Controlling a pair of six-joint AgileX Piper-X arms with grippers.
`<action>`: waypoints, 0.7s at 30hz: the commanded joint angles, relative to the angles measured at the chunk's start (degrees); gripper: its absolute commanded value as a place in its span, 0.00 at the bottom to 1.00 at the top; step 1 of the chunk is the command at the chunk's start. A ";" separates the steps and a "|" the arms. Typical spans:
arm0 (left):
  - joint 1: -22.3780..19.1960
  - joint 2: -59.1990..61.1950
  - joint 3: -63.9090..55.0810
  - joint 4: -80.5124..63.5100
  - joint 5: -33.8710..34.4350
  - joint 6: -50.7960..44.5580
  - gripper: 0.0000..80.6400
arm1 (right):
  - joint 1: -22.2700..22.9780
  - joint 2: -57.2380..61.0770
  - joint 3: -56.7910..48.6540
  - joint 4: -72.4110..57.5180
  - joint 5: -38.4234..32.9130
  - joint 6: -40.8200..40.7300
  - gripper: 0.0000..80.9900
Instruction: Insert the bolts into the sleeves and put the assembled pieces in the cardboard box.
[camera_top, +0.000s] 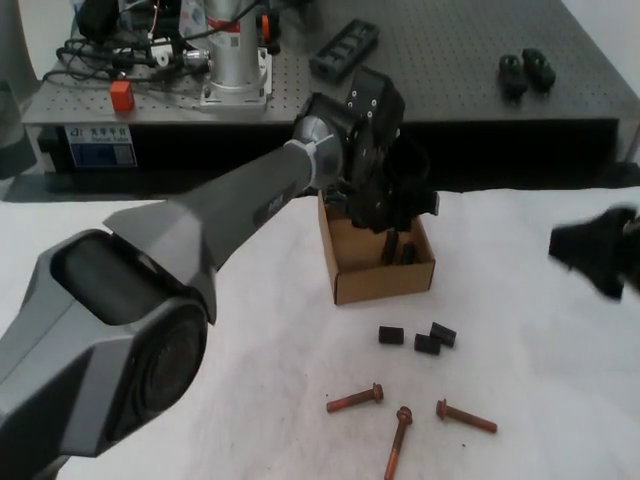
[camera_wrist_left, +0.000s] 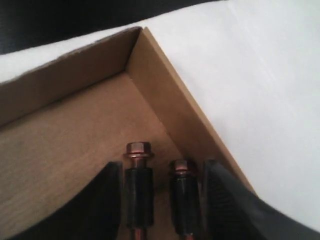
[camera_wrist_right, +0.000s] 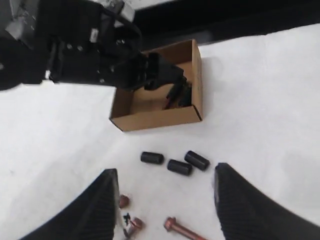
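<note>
The cardboard box (camera_top: 383, 282) stands mid-bench. My left gripper (camera_wrist_left: 162, 170) is down inside it, open, with its fingers (camera_wrist_left: 107, 200) on either side of two assembled pieces. Each is a copper bolt in a black sleeve: one (camera_wrist_left: 138, 192) and another (camera_wrist_left: 183, 197) against the box wall (camera_wrist_left: 175, 100). Three loose black sleeves (camera_top: 390, 335) (camera_top: 427, 344) (camera_top: 443, 333) lie in front of the box, and three copper bolts (camera_top: 355, 398) (camera_top: 400, 440) (camera_top: 465, 415) nearer me. My right gripper (camera_wrist_right: 165, 210) hovers open above the bolts (camera_wrist_right: 177, 229) and sleeves (camera_wrist_right: 179, 167), holding nothing.
A white cloth (camera_top: 520, 400) covers the bench. The left arm (camera_top: 200, 220) stretches across from the near left to the box. Behind the cloth, a dark perforated table (camera_top: 450, 70) carries cables, a metal post and black parts.
</note>
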 joint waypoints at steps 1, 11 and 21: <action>-0.02 -4.31 -0.99 4.63 0.63 1.37 0.41 | 0.59 2.78 -0.95 2.79 0.29 -5.93 0.52; 3.20 -20.78 4.69 23.59 -35.52 10.57 0.24 | 12.53 29.24 -9.94 12.70 9.63 -21.95 0.52; 7.02 -39.65 34.91 17.54 -34.93 10.15 0.14 | 20.98 44.54 -15.73 14.00 18.21 -28.28 0.52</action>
